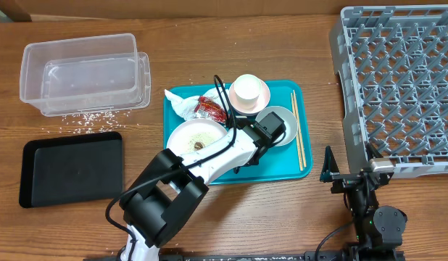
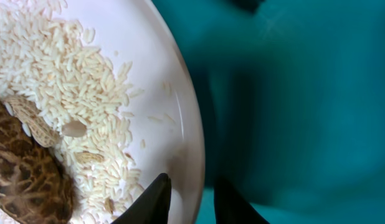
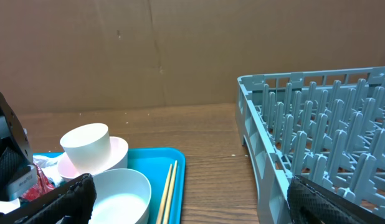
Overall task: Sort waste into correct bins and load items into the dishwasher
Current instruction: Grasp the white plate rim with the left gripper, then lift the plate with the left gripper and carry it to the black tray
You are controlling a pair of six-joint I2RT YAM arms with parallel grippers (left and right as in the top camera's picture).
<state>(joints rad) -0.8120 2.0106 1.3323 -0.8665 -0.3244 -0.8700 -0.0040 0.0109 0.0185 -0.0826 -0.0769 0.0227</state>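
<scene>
Plate [image 1: 186, 134]: white, round and glazed. It lies on the teal tray [image 1: 282, 167] with rice [image 2: 61, 81] spread over it and a brown, pitted scrap [image 2: 24, 174] near its middle. The left gripper [image 2: 191, 193] is down at the plate's right rim, its fingers a narrow gap apart. One finger is over the white, the other over the teal, and the rim runs between them. It holds nothing that I can see, and whether the fingers touch the rim is unclear.

I judge the plate stiff, slick and breakable, with some weight to it. The rice looks loose enough to slide at any tilt. The bare rim here, free of grains, looks the place to pinch, and the plate should be kept level until it is over a bin.

Well off to that gripper's left are the tub [image 1: 32, 72] and the black tray [image 1: 72, 167]. Beyond it lie the napkin [image 1: 179, 104] and wrapper [image 1: 209, 109]. Beyond and a little right, the cup [image 1: 247, 88] stands on its saucer [image 1: 266, 96]. Just right is the bowl [image 3: 118, 196], then the chopsticks [image 1: 298, 134]. Farther right, the right gripper [image 1: 353, 172] hangs wide open and empty beside the rack [image 1: 345, 80].
</scene>
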